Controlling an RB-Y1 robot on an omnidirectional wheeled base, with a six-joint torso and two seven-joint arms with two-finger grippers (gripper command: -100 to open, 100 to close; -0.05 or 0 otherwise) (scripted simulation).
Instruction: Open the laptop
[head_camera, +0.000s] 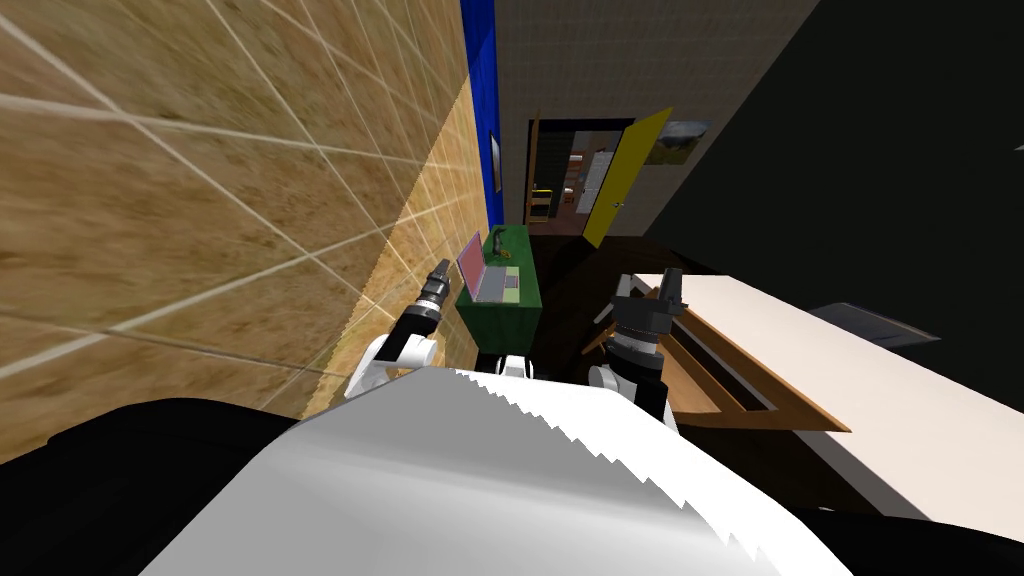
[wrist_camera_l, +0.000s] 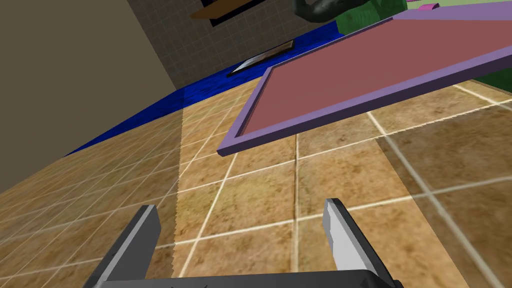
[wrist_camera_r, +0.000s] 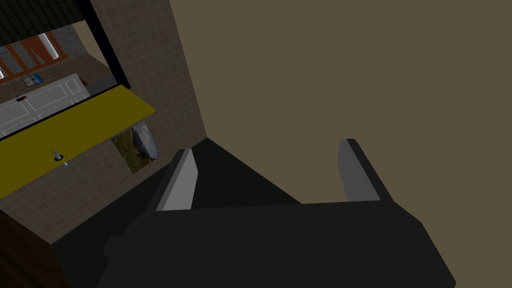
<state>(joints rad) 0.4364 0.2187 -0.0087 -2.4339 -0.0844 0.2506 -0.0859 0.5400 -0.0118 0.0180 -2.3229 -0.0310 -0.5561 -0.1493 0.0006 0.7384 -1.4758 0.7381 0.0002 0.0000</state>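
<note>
Our thin, purple-framed laptop (head_camera: 487, 270) stands open on the mottled dark-green tabletop (head_camera: 522, 298), its flat lid (wrist_camera_l: 370, 75) showing dull red inside. Our left hand (wrist_camera_l: 241, 205) hangs near the lid's edge, not touching, 2 blade fingers wide apart & empty, over tan tiles (wrist_camera_l: 250, 170) w/ pale grout. Right hand (wrist_camera_r: 267, 147): wide, empty.

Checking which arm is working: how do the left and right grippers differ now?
The left gripper points at the open laptop; the right gripper aims elsewhere. The left gripper is beside the green desk; the right gripper is by the white table. Both are open, empty.
</note>
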